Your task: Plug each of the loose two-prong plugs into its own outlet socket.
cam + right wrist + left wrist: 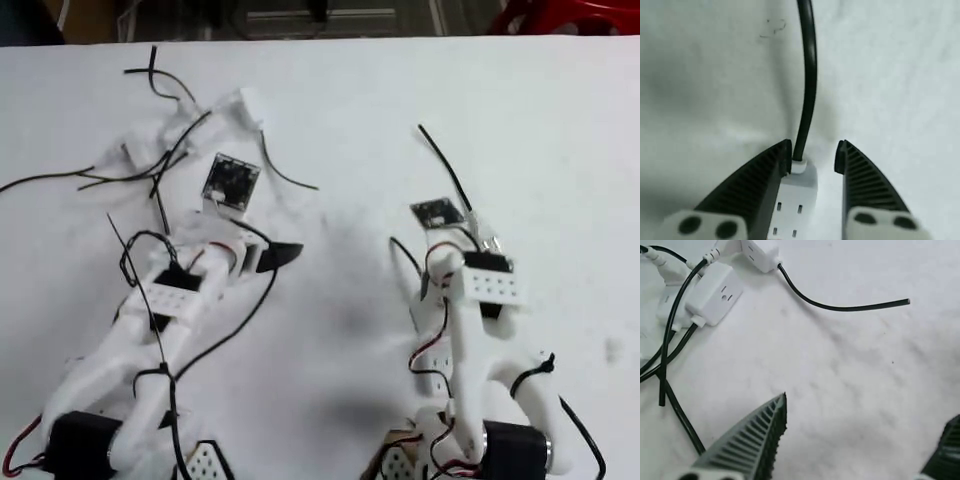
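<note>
My left gripper (860, 440) hangs open over bare white table, nothing between its fingers; from above it (272, 256) sits left of centre. Beyond it lie two white outlet sockets (715, 294) (760, 252) with black cords attached, and one cord (840, 306) ends loose on the table. A white plug (666, 271) lies tangled among the cords behind them. My right gripper (812, 155) straddles a white outlet block (796, 197) with a black cord (809, 75) leading away from it. One finger (765, 180) touches the block; a gap shows at the other. In the high view this gripper (478, 238) is right of centre.
A tangle of black cords (150, 170) and white outlet pieces (246, 102) covers the far left of the white table (560, 120). A thin black cord (445, 170) runs away from the right arm. Open table lies between the arms and at the far right.
</note>
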`<state>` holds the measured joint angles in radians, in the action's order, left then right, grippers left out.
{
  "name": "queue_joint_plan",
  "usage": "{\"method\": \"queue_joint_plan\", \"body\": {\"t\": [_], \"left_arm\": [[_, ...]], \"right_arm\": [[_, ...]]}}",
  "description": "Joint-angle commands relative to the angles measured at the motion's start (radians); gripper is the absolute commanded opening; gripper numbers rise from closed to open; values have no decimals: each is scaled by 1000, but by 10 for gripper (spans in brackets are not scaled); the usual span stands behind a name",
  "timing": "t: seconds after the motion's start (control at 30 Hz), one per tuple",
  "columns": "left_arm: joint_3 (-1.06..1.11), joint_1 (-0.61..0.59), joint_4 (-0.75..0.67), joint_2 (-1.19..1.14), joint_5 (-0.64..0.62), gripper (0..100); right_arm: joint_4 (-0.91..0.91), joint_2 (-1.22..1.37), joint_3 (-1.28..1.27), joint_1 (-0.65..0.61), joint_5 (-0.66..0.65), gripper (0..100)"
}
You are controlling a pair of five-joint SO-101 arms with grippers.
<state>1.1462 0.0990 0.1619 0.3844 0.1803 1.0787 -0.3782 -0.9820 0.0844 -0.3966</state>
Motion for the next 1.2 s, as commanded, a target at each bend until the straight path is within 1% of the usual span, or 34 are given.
{"method": "queue_joint_plan", "body": {"t": [0.0, 0.07, 0.13, 0.23, 0.27, 0.33, 0.47, 0.7, 0.83, 0.93, 1.03, 1.1, 1.17], "left_arm": [[-5, 12, -9, 41, 14, 453], [-5, 12, -9, 41, 14, 453], [-5, 12, -9, 41, 14, 453], [-5, 12, -9, 41, 14, 453], [-5, 12, -9, 41, 14, 453], [-5, 12, -9, 41, 14, 453], [-5, 12, -9, 41, 14, 453], [-5, 12, -9, 41, 14, 453], [-5, 10, -9, 41, 14, 453], [-5, 10, -9, 41, 15, 453], [-5, 10, -9, 41, 15, 453], [-6, 10, -11, 41, 15, 453], [-6, 10, -12, 41, 15, 453]], "right_arm": [[-120, -33, -63, 13, 5, 152], [-170, -33, -91, 13, 3, 151], [-173, -33, -92, 12, 3, 131], [-176, -33, -92, 12, 3, 27], [-177, -33, -91, 12, 6, 10], [-174, -35, -71, 18, 8, 29], [-168, -35, 11, -4, 8, 19], [-174, -33, 198, -159, 2, 19], [-248, -25, 267, -232, 8, 19], [-341, 47, 307, -265, 9, 19], [-432, 203, 397, -274, 11, 19], [-461, 343, 519, -259, 68, 19], [-440, 495, 678, -228, 180, 19]]}}
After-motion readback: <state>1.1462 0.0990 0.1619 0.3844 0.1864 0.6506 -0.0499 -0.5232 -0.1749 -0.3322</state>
